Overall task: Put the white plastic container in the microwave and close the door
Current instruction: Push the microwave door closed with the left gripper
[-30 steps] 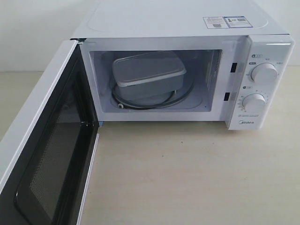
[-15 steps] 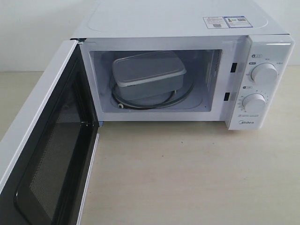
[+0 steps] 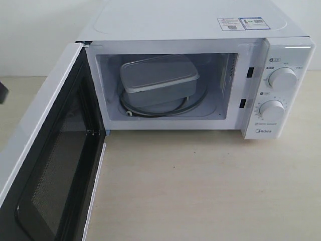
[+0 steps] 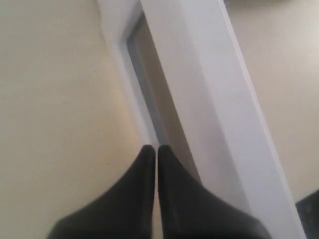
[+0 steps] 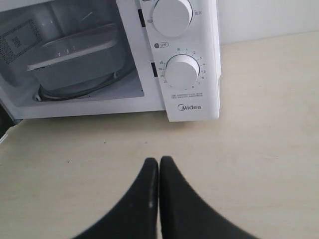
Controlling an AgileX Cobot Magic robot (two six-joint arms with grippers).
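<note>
Beige table [image 3: 200, 191] fills the near ground. Nearest, along its left edge, the door [image 3: 45, 150] stands swung wide open, with its black perforated inner face turned to the right and its white rim uppermost.

Over the table in front of the control panel, apart from it, hangs the right gripper [image 5: 158, 162]. Its two black fingers are pressed together tip to tip with nothing between them. The left gripper [image 4: 157, 149] is likewise pinched tight and empty. Its tips are just beside a white bar [image 4: 214, 99] that runs slantwise above the table, and whether they touch it cannot be told.

Farther back, toward the table's far edge, sits the microwave [image 3: 200, 20] with its cavity open to the front. The container [image 3: 158, 75] is inside with its lid on. It rests on the turntable [image 3: 195, 103], left of the cavity's middle and a little askew to the walls.

Right of the cavity, the upper dial [image 3: 282, 79] sits above the lower dial [image 3: 272, 109], with the logo [image 3: 264, 132] beneath them. Labels [image 3: 241, 22] lie on the top near its front right corner.

Beyond the door, at the far left, a dark shape [image 3: 2, 91] shows too little to identify.
</note>
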